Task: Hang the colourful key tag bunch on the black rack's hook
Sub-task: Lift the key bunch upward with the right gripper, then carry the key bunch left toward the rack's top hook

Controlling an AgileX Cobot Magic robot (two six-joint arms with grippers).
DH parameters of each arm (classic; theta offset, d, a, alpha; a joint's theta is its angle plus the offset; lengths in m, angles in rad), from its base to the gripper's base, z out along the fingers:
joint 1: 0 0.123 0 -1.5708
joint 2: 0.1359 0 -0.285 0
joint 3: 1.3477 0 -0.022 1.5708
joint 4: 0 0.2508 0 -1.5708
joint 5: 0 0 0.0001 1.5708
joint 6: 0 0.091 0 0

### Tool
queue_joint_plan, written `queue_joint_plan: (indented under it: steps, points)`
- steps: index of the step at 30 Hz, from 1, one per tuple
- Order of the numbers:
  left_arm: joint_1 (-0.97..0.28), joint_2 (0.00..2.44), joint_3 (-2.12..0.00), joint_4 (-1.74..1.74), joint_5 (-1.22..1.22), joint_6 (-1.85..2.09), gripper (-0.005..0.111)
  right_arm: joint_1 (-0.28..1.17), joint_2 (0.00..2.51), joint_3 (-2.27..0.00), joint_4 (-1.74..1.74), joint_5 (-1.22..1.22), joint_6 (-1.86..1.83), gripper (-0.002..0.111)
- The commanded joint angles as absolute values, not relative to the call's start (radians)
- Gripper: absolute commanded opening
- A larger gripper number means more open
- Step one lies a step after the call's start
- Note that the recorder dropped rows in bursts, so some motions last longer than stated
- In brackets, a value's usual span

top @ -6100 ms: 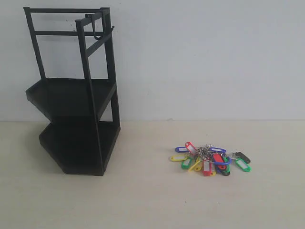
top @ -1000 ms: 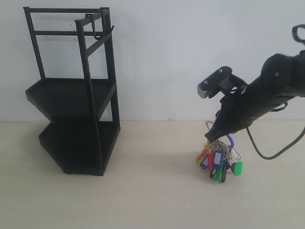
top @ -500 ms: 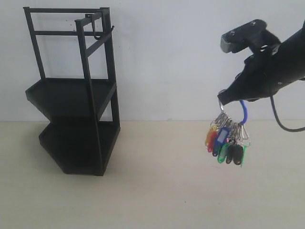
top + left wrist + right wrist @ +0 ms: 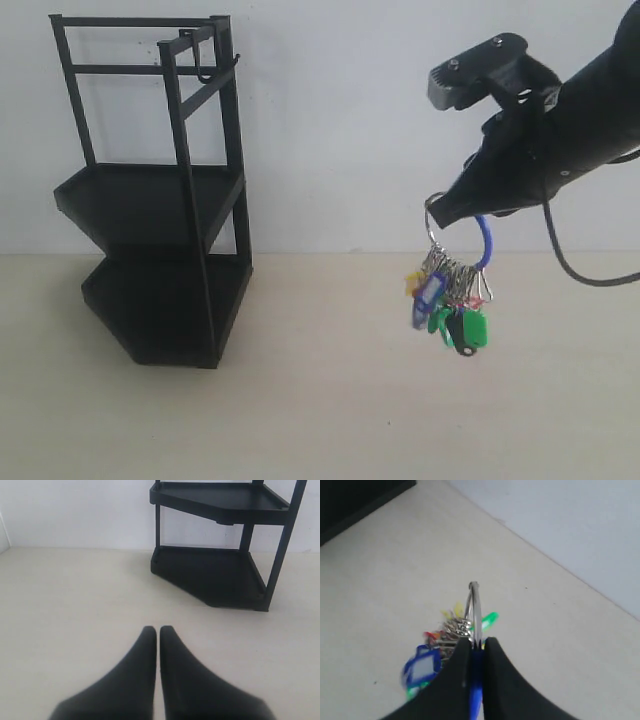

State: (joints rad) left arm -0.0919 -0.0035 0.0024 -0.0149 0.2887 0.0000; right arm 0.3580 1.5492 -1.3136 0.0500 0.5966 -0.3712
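Observation:
The colourful key tag bunch point(image 4: 450, 300) hangs in the air at the right, well above the table, from my right gripper point(image 4: 445, 213), which is shut on its blue loop and silver ring. In the right wrist view the right gripper point(image 4: 477, 642) pinches the blue loop, with the key tag bunch point(image 4: 445, 645) dangling past the fingertips. The black rack point(image 4: 160, 200) stands at the left against the wall; its hook point(image 4: 205, 60) curves from the top bar. My left gripper point(image 4: 157, 630) is shut and empty, low over the table, facing the black rack point(image 4: 220, 545).
A beige table point(image 4: 320, 420) runs under everything, backed by a pale wall point(image 4: 350, 120). A black cable point(image 4: 570, 270) loops down from the right arm. A wide gap of table separates the rack from the hanging bunch.
The right gripper has lifted the bunch off the table and is carrying it leftwards; in the last half second it shifted slightly left and the tags swing. The rack has not moved.

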Motion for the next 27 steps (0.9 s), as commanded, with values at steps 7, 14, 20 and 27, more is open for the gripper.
queue_joint_plan:
  steps: [7,14,20,27]
  points:
    - [-0.090,0.000,0.000,-0.018,0.285,0.000,0.004,0.444,1.536,-1.317,-0.053,0.558,-0.359,0.000]
    - [-0.090,0.000,0.000,-0.018,0.285,0.000,0.004,0.463,1.534,-1.317,-0.078,0.475,-0.241,0.000]
    - [-0.090,0.000,0.000,-0.018,0.285,0.000,0.004,0.451,1.534,-1.322,-0.179,0.439,-0.015,0.000]
    - [-0.090,0.000,0.000,-0.018,0.285,0.000,0.004,0.474,1.536,-1.322,-0.170,0.373,0.035,0.000]
